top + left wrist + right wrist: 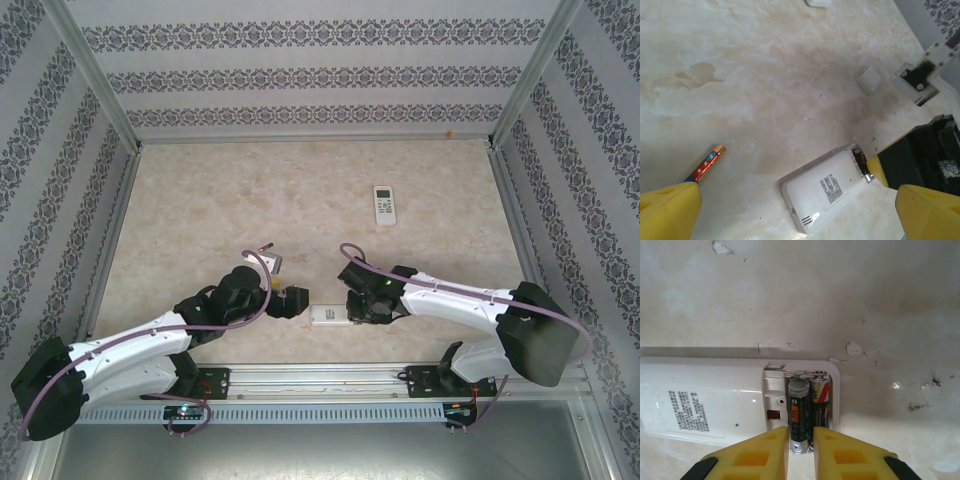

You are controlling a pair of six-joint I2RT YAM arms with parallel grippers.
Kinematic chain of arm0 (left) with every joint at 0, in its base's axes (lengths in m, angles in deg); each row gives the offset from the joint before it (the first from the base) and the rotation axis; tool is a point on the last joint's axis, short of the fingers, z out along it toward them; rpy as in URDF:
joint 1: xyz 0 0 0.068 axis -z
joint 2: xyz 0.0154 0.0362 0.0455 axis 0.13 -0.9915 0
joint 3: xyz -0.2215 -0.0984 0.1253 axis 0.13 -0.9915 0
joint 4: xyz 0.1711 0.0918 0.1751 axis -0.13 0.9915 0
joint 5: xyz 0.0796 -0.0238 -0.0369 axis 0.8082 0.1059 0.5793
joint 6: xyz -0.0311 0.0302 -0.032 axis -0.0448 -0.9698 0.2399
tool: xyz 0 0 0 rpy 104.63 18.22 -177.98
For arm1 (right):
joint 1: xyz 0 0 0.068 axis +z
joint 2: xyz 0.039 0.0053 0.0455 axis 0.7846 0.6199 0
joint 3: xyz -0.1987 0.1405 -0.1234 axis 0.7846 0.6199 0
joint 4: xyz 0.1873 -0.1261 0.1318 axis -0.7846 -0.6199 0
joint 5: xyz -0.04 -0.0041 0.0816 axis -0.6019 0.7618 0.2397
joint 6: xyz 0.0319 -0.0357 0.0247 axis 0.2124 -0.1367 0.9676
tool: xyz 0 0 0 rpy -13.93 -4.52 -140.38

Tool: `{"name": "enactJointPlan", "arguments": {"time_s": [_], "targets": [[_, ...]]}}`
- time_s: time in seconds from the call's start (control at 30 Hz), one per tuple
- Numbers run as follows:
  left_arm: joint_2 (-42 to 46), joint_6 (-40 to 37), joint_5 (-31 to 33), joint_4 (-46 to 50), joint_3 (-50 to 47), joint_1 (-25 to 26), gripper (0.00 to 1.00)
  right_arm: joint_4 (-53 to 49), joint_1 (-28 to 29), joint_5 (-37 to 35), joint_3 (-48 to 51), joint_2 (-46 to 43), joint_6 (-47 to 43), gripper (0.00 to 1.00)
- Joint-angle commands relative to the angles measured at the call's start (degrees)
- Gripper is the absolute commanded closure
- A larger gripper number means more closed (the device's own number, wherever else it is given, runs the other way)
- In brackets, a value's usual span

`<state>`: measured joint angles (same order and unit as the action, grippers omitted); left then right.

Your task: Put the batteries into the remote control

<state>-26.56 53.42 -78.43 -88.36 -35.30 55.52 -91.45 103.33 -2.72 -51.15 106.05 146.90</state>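
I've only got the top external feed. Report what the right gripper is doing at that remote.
Observer: The right gripper is partly open around a dark battery, its near end sticking out of the open compartment of the remote.
Operator: Give me the other slot.
Observer: A second battery with a red band already lies there.
Operator: Now the left side.
Observer: The left gripper is open and empty; a loose battery, red and blue, lies near its left finger.
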Motion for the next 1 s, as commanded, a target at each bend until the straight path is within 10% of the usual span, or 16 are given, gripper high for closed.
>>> {"name": "enactJointPlan", "arguments": {"time_s": [0.0, 0.97], "targets": [[-1.2, 1.2, -1.9, -3.1, -0.3, 0.4, 0.00, -2.5, 0.7, -3.5, -2.3, 0.1, -0.5, 0.78], [-0.1, 1.0, 0.4, -0.7, 0.0, 0.4, 0.00, -7.5, 2.7, -7.9, -9.8, 11.3, -0.2, 0.79]]}}
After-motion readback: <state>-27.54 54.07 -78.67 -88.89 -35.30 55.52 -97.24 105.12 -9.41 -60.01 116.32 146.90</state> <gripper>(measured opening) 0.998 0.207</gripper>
